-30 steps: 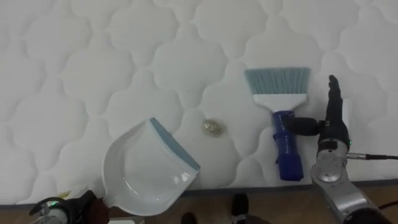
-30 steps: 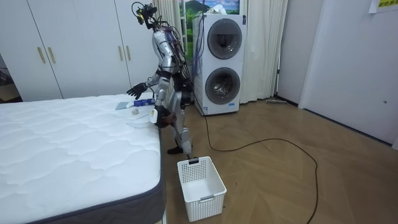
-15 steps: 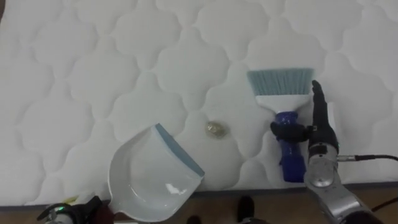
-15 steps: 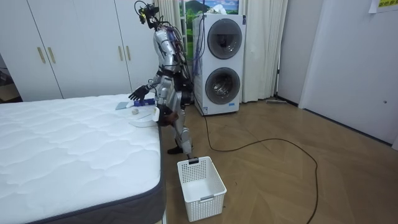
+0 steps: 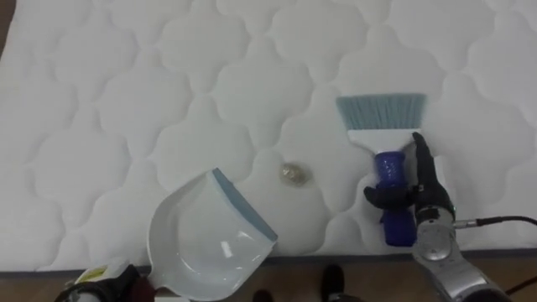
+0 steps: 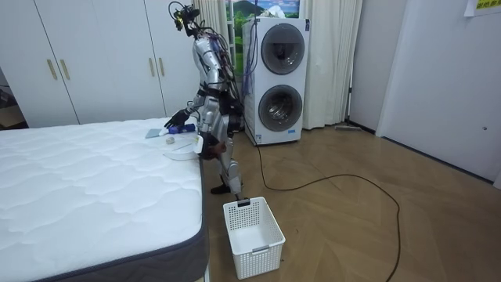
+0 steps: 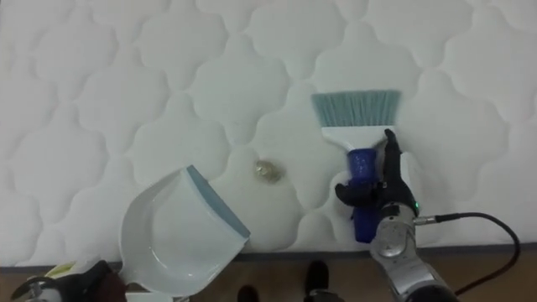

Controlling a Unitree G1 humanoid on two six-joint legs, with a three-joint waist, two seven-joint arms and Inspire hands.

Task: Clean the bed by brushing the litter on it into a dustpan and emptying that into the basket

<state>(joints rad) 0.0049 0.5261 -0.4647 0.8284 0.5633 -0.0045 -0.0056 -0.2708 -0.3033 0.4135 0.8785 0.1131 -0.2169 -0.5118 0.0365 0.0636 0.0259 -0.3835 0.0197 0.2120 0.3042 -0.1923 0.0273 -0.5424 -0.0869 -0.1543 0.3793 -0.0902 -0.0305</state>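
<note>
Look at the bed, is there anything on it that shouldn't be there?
Yes. A small crumpled scrap lies on the white mattress, apart from the dustpan to its left and the blue-handled brush to its right. It looks like a bit of litter, not part of the bedding.

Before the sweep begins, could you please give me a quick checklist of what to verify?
1. Right robot hand at the blue-handled brush with teal bristles: ok, its thumb lies across the handle.
2. Fingers closed round the handle: not ok, they stand straight beside it.
3. Small crumpled scrap on the white quilted mattress, between brush and dustpan: ok.
4. White plastic dustpan with its blue lip facing the scrap: ok.
5. Left robot hand holding the dustpan: cannot tell.
</note>
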